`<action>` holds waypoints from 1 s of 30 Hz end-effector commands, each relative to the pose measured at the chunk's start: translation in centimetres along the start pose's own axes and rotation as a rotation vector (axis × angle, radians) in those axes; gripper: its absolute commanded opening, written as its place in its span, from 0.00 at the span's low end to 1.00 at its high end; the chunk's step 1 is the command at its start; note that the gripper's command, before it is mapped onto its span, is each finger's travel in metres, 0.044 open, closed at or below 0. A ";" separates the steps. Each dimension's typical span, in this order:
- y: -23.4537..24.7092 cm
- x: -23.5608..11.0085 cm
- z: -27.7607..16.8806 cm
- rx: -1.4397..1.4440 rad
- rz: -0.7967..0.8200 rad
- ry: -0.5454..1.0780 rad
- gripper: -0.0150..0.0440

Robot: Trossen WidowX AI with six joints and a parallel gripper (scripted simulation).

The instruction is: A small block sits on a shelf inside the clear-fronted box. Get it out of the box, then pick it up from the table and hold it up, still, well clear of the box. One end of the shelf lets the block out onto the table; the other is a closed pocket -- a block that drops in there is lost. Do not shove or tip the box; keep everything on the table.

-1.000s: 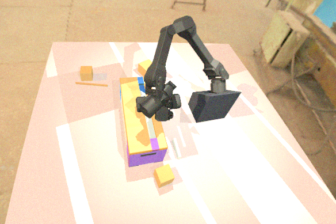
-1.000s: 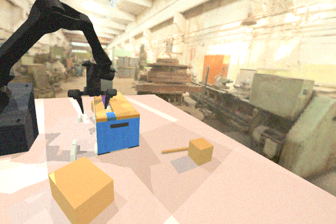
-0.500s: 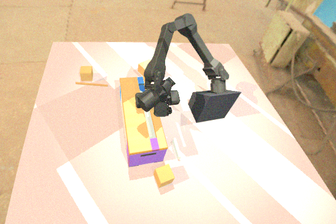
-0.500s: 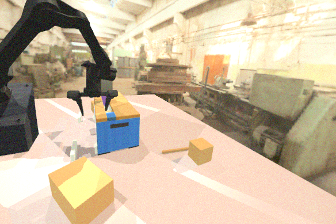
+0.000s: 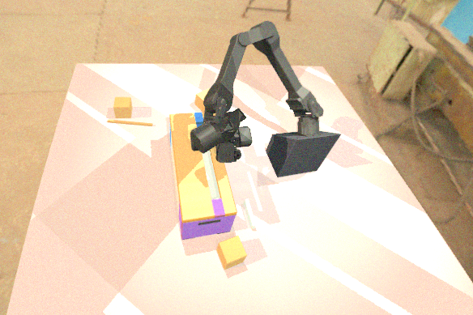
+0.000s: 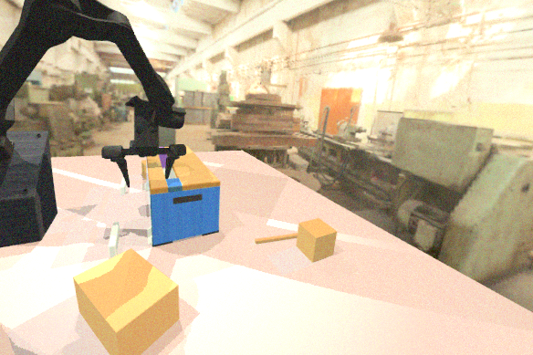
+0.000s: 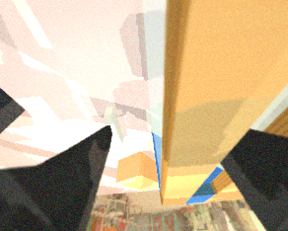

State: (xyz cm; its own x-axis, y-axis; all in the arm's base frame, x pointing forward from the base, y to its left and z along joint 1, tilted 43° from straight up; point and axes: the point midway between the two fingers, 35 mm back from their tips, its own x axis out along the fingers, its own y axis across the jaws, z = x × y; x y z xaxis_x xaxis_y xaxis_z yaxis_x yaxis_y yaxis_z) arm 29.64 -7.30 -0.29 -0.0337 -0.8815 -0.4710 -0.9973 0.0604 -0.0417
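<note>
The long box (image 5: 194, 175) (image 6: 184, 206) (image 7: 222, 74) has an orange top, a purple end (image 5: 206, 227) and a blue end (image 6: 184, 213). A pale slot (image 5: 211, 175) runs along the top by its clear side. The small block is hidden from me in every view. My gripper (image 5: 215, 142) (image 6: 147, 172) (image 7: 154, 124) is open and empty. It hangs over the box near the blue end and straddles the top's long edge. One finger is over the top and the other is outside the clear front.
An orange cube (image 5: 232, 252) lies by the purple end. Another orange cube (image 5: 201, 100) (image 6: 128, 307) (image 7: 138, 170) lies beyond the blue end. An orange cube and a separate thin stick (image 5: 122, 107) (image 6: 316, 239) lie off to the side. Small pale bars (image 5: 249, 215) (image 6: 113, 239) lie beside the clear front. The arm's base (image 5: 301, 152) stands nearby.
</note>
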 end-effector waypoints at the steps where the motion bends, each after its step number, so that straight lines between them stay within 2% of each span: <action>1: -0.1 0.2 -0.7 -0.001 -0.004 0.003 0.93; 30: -0.1 1.5 -4.5 -0.002 -0.004 0.005 0.93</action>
State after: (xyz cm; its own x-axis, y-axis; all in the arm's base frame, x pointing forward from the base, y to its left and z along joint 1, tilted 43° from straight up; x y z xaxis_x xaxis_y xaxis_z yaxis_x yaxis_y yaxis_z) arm 29.39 -10.37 2.52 -0.0337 -0.8822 -0.4697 -0.9973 0.0602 -0.0416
